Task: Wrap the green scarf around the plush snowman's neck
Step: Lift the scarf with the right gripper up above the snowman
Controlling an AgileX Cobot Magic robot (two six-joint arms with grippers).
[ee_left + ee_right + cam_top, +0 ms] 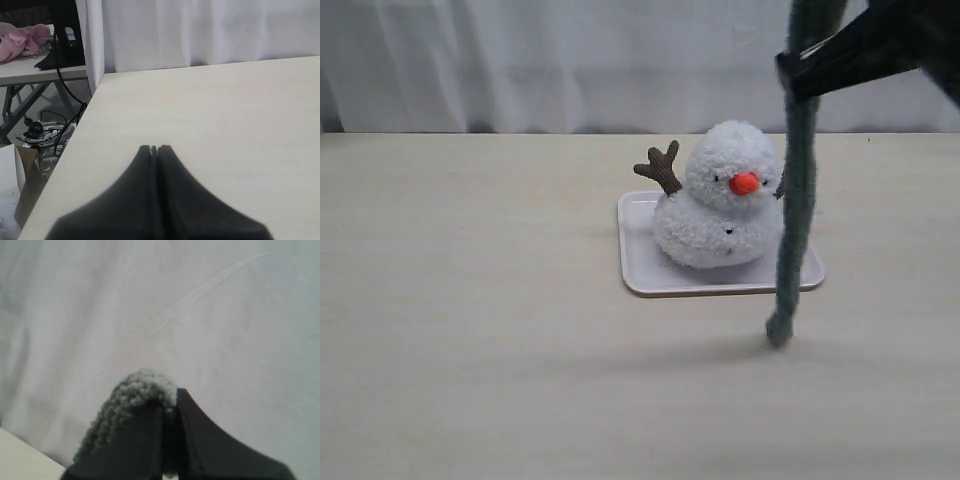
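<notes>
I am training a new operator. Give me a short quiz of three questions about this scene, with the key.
1. True or false: the scarf is already wrapped on the snowman.
2. The snowman sits on: A) a tray; B) bare table; C) a box.
3. Which gripper holds the scarf?

Key: 1 false, the scarf hangs beside the snowman. 2 A. 3 the right gripper, its fingers shut on the scarf.

The left end effector (154, 148) and the right end effector (170, 401) are plain black, wide at the back and thin at the tips.
</notes>
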